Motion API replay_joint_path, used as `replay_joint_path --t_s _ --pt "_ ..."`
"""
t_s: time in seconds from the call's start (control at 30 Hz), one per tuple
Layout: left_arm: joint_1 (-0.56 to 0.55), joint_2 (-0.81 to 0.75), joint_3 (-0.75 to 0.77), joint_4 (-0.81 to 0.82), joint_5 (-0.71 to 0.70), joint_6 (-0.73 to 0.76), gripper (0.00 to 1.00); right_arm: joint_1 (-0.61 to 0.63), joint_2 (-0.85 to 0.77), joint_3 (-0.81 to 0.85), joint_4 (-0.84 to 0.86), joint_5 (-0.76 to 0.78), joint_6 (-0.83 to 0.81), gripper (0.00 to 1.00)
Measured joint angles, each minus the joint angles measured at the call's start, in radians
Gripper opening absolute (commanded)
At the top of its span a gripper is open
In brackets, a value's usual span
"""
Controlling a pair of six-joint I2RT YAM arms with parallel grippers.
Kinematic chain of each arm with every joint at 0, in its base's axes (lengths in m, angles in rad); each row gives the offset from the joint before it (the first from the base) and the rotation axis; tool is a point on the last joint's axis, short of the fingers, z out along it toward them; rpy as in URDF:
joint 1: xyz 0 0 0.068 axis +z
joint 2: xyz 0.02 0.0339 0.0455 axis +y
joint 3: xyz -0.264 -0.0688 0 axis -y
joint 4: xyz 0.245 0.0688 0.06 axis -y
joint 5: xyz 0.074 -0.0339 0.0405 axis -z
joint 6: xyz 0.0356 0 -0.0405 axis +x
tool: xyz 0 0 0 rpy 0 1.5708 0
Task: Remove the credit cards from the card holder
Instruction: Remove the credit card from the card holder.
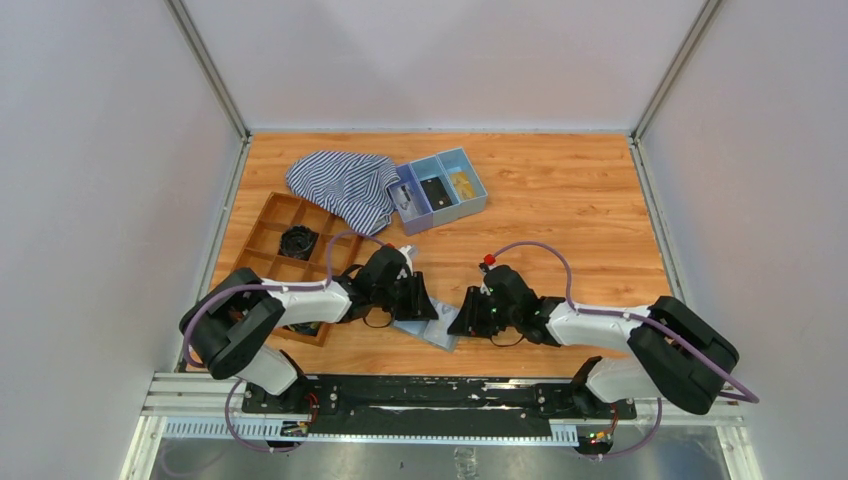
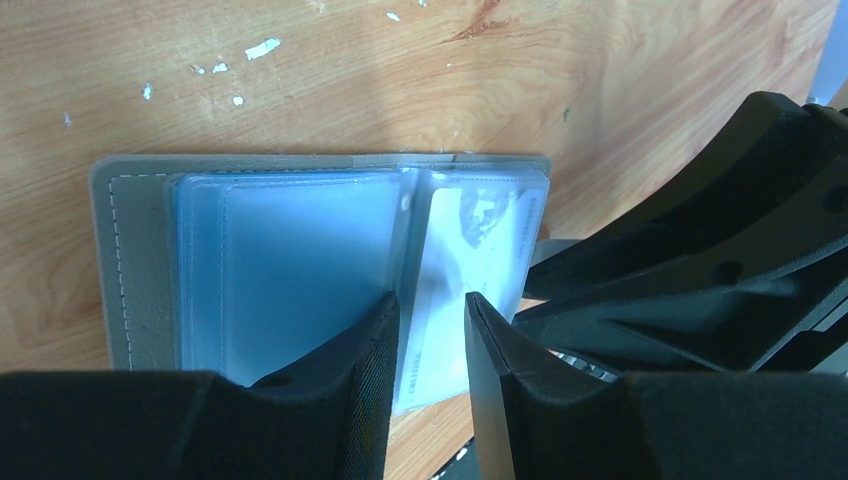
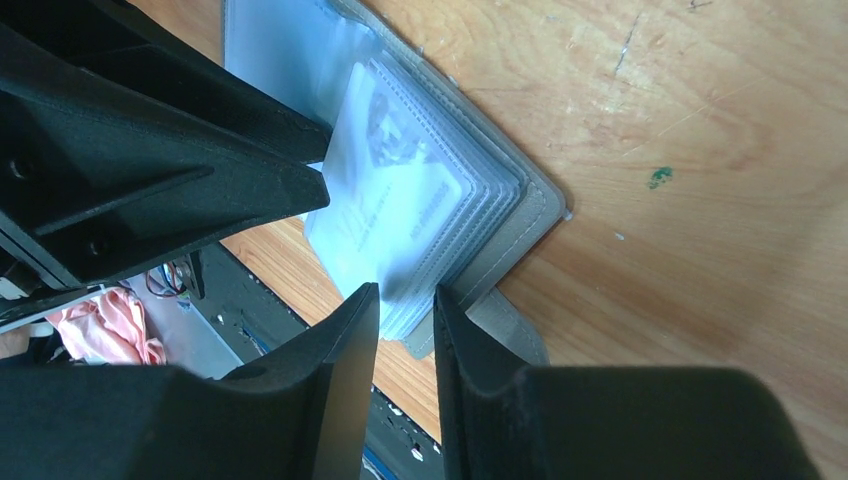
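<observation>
From above, the card holder (image 1: 437, 335) lies open on the wooden table (image 1: 560, 210) near its front edge, between the two arms. The left gripper (image 1: 428, 310) reaches it from the left and the right gripper (image 1: 456, 322) from the right, their tips close together over it. Farther back are a striped cloth (image 1: 340, 185), a blue tray (image 1: 440, 190) with three compartments and a brown organiser (image 1: 285, 245). In the left wrist view the holder's grey stitched cover (image 2: 135, 260) lies flat on the wood with clear sleeves (image 2: 300, 260) spread over it. A pale credit card (image 2: 470, 250) with faint print sits in the sleeve on the right half. The left gripper (image 2: 430, 300) stands over the lower edge of that card with its fingers (image 2: 370, 350) narrowly parted, and whether it grasps the sleeve or only rests there cannot be told. The right gripper (image 2: 525, 295) comes in at the card's right edge. In the right wrist view the credit card (image 3: 400, 190) tops a fanned stack of sleeves on the card holder (image 3: 535, 205). A blurred corner of the stack runs into the narrow gap of the right gripper (image 3: 405, 290), and whether it is clenched on it cannot be told. The left gripper (image 3: 325, 165) meets the sleeves from the upper left.
</observation>
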Motion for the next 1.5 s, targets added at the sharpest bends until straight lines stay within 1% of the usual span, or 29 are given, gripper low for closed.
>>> replay_joint_path --t_s 0.37,0.77,1.17,1.5 --pt "0.000 -0.003 0.001 0.000 -0.002 0.001 0.35 0.000 0.000 0.000 -0.001 0.000 -0.001 0.30" --pt "0.000 -0.076 -0.019 0.000 -0.020 0.001 0.35 0.000 -0.004 -0.002 -0.002 0.000 -0.001 0.30" --pt "0.000 -0.098 -0.032 0.000 -0.021 0.001 0.35 0.000 -0.090 -0.006 -0.058 0.016 -0.007 0.30" --pt "0.000 -0.101 -0.031 0.000 -0.026 0.001 0.35 0.000 -0.094 -0.007 -0.072 0.018 -0.008 0.30"
